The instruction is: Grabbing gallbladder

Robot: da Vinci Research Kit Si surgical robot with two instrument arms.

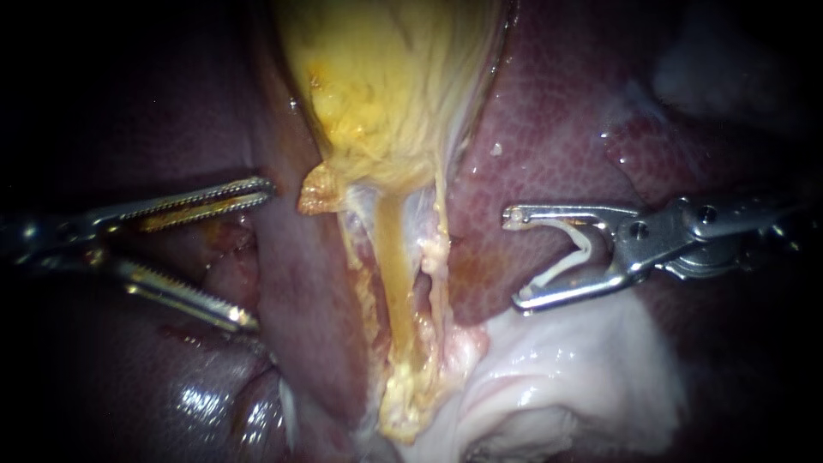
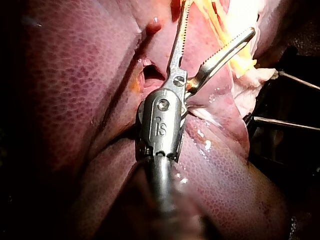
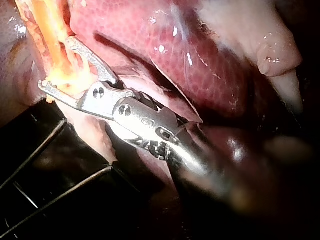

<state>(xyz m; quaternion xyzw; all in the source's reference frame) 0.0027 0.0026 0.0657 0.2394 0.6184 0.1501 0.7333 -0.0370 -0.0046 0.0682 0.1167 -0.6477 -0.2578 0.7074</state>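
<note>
The yellow gallbladder (image 1: 386, 86) hangs at the top centre of the endoscope view, between dark red liver lobes (image 1: 557, 129). A yellowish tube (image 1: 393, 257) runs down from its neck through frayed pale tissue. My left instrument (image 1: 257, 255) is to the left of the tube over the liver. Its serrated jaws are open and empty, clear of the gallbladder. The left wrist view shows these jaws (image 2: 220, 20) spread, with yellow tissue ahead. My right instrument (image 1: 514, 257) is to the right of the tube, its jaws wide apart with a white clip (image 1: 576, 253) seated between them.
A pale whitish mass of tissue (image 1: 557, 377) lies below my right instrument. A liver fold (image 1: 300, 283) stands between my left instrument and the tube. Thin metal rods (image 3: 50, 150) cross the dark space beside the tissue in the right wrist view.
</note>
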